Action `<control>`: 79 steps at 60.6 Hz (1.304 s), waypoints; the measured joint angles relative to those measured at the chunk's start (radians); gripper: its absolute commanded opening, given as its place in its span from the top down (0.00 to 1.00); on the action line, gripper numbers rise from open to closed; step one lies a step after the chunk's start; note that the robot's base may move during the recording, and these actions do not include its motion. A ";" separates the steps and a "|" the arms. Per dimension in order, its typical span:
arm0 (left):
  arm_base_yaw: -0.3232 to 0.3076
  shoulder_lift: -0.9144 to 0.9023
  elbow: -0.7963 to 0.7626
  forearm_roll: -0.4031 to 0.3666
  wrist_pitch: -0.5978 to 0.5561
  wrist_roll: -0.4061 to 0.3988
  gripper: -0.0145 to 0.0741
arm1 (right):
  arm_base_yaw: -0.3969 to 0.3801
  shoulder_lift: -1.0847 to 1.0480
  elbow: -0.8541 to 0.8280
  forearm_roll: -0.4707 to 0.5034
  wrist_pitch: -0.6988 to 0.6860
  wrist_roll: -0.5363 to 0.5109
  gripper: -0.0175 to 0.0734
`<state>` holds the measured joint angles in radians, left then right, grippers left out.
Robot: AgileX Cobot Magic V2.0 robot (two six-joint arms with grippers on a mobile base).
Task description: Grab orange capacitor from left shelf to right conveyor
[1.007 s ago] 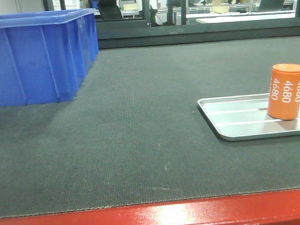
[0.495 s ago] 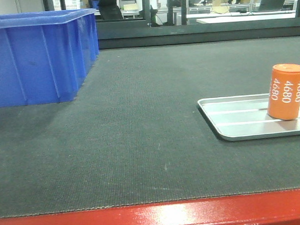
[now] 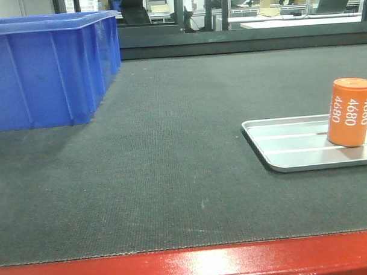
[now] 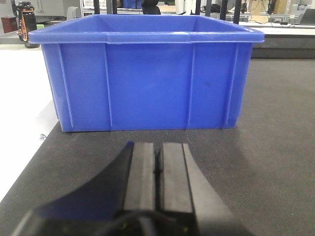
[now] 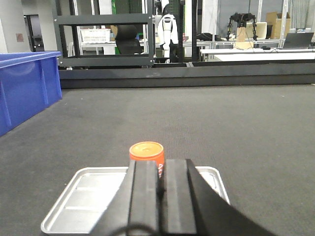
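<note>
At the right edge of the front-facing view, the orange capacitor (image 3: 349, 112) stands upright on a small silver ribbed tray (image 3: 292, 149), which lies on the dark belt of the right conveyor (image 3: 173, 174). The conveyor's red front frame runs along the bottom of the frame, and a blue bin (image 3: 48, 70) fills the upper left. Nothing here has shifted over the last second: capacitor, tray and bin sit exactly where they were, and no arm enters this view. The left shelf is not visible in any view.

In the left wrist view, the left gripper (image 4: 157, 169) occupies the lower centre with its jaws pressed together on nothing, pointing at the blue bin's front wall, which stands on the belt just beyond.

In the right wrist view, the right gripper (image 5: 158, 184) sits at lower centre, jaws likewise pressed together and empty. The capacitor's flat top shows just past the fingertips, centred, standing on the tray.

With the capacitor resting on the conveyor side and both grippers empty and the scene still, the transfer looks finished, or the rig is pausing.
</note>
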<state>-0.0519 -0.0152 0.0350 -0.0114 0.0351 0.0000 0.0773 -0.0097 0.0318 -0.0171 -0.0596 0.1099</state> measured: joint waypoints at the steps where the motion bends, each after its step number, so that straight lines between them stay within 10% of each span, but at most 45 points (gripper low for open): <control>1: 0.000 0.000 0.000 0.000 0.000 0.000 0.98 | 0.000 0.000 0.000 0.000 0.000 0.000 0.75; 79: 0.000 0.000 0.000 0.000 0.000 0.000 0.98 | 0.000 0.000 0.000 0.000 0.011 0.000 0.75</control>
<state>-0.0519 -0.0152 0.0350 -0.0114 0.0351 0.0000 0.0773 -0.0097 0.0318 -0.0171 -0.0485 0.1099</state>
